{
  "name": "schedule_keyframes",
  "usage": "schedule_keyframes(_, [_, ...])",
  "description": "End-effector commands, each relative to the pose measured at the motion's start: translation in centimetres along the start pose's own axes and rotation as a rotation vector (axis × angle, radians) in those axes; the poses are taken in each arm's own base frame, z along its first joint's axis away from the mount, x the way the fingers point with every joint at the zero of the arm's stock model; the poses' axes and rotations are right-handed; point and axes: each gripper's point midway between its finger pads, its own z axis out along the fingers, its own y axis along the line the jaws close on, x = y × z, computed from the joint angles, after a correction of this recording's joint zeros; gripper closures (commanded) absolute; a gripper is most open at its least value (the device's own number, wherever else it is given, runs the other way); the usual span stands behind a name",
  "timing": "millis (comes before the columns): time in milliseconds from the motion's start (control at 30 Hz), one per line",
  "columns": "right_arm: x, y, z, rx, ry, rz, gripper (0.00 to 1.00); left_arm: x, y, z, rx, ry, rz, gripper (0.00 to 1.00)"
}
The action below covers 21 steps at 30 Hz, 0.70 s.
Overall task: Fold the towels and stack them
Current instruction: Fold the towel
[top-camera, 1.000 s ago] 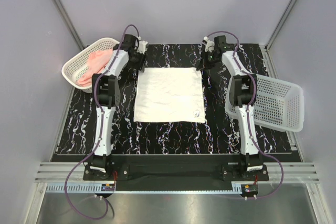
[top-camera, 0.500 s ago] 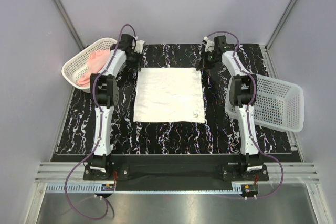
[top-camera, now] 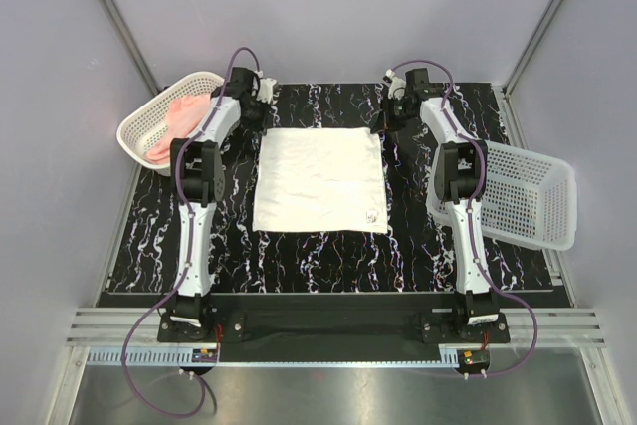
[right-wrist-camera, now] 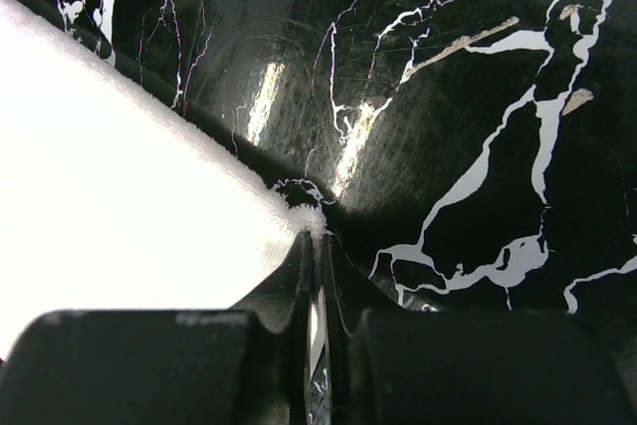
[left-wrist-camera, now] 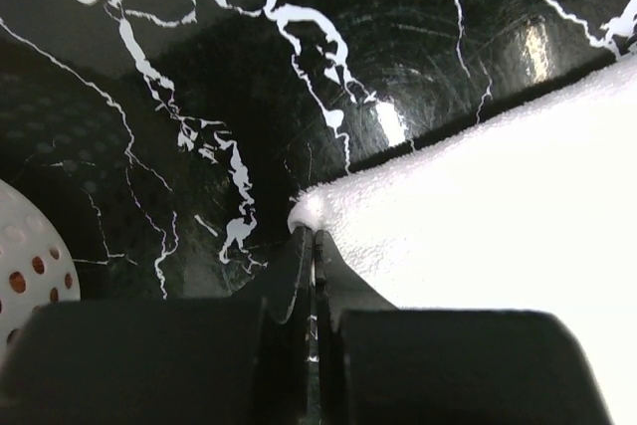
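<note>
— Cream-white towel, location?
— Spread flat mid-table, nearer far edge. Pale pink towel heaped in basket at far left corner.
— Left tool?
— Clamped tight on far left towel corner.
— Right tool?
— Closed likewise, pinching far right corner; cloth sliver visible between fingers.
— Second basket?
— At right edge.
</note>
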Motion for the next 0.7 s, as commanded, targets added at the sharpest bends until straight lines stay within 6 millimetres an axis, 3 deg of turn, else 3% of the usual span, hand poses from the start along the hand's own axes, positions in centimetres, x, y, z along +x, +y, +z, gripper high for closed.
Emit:
schedule_keyframes(0, [-2.1,1.4,-1.4,-0.019,-0.053,-0.039,1.00,-3.0,-0.4,-2.4,-0.039,-0.103,0.062,1.00])
schedule_keyframes(67, [-2.2,1.2,-1.6,-0.004,-0.060,-0.052,1.00,-3.6,-0.5,-2.8,-0.036,-0.125,0.044,1.00])
schedule_keyframes(133, [-3.6,1.7,-2.8,0.014,-0.104,-0.090,1.00,-4.5,-0.7,-3.8,-0.036,-0.156,0.024,1.00])
schedule_keyframes(167, [-3.1,1.3,-2.8,0.027,-0.095,-0.087,1.00,-5.1,-0.7,-4.1,-0.038,-0.184,0.026,1.00])
schedule_keyframes(300, [-4.9,2.4,-4.9,0.049,-0.166,-0.150,1.00,-6.6,-1.1,-6.2,-0.050,-0.268,0.026,1.00])
schedule_keyframes(667, [-5.3,3.7,-7.6,0.067,-0.193,-0.247,1.00,-7.4,-0.9,-8.4,-0.094,-0.316,0.023,1.00])
